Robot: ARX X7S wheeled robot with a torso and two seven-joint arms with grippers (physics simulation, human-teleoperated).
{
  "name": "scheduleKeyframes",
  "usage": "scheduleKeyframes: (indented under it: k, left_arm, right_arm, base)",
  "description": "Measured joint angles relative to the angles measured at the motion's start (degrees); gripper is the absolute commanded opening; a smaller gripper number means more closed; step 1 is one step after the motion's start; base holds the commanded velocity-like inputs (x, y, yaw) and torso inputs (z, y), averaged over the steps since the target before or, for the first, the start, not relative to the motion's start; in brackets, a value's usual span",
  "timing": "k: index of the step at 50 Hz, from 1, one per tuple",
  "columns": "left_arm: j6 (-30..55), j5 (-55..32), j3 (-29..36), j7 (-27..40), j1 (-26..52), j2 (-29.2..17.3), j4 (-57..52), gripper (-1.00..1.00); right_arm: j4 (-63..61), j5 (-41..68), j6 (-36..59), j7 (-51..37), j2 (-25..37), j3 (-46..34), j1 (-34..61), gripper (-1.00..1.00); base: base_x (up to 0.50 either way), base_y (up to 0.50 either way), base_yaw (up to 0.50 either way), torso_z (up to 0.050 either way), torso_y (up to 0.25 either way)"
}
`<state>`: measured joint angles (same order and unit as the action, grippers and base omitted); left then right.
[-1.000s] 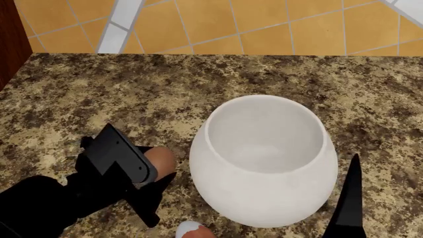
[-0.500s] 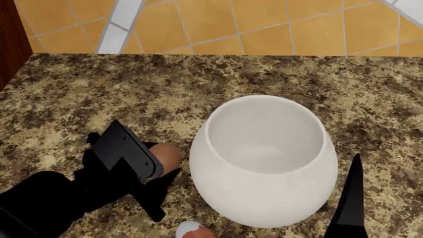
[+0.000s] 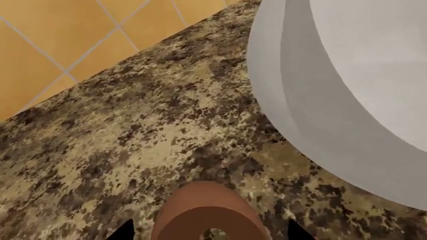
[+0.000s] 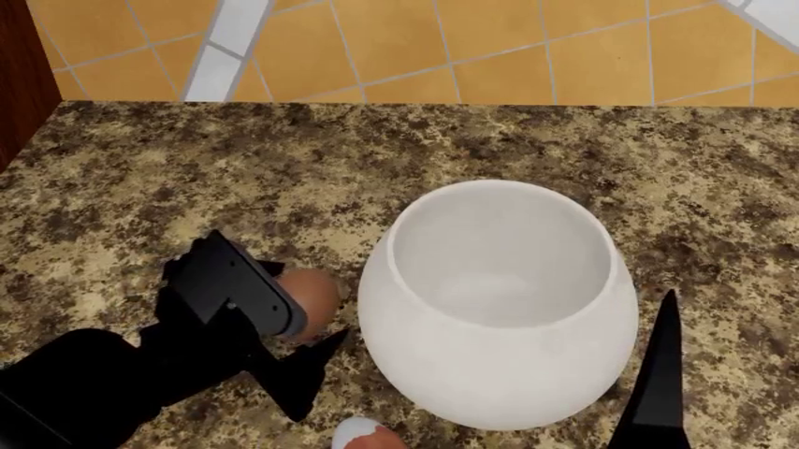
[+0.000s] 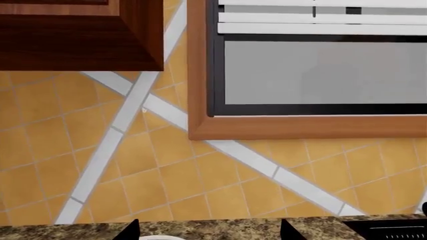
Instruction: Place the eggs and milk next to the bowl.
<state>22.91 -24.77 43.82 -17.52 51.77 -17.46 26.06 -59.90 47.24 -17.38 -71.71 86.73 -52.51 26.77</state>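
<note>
Centrally on the speckled granite surface (image 4: 150,178) the large white bowl (image 4: 500,299) is seen standing upright, its wide mouth open to the head camera. Just beside its left flank the plain tan-brown egg (image 4: 309,295) is found between the black fingers of the left gripper (image 4: 299,323); the jaws stand on either side of the egg, and they are open, with a gap on each side of it. In the left wrist view the same egg (image 3: 207,212) is shown low between the two dark fingertips, with the curved wall of the bowl (image 3: 320,115) close by but not touching it. A second egg (image 4: 362,435), reddish-brown with a white cap, is cut off by the lower edge of the head view, lying near the bowl's base. Of the right gripper only a dark finger (image 4: 660,374) is seen at the bowl's right side, so its state cannot be told. The right wrist view is filled by an orange tiled wall (image 5: 133,165) and a wood-framed window (image 5: 320,75).
</note>
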Motion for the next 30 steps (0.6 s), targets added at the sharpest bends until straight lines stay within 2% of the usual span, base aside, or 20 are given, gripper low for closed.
scheduleKeyframes:
  k: [30]
  left_arm:
    - [4.2,-2.4,-0.1,0.5,0.1,-2.2,-5.5,1.0]
  right_arm:
    - [-0.1,0.0,0.0,0.3,-0.2,-1.4,1.9,1.0]
  base:
    - [0.0,0.0,0.0,0.0,0.0]
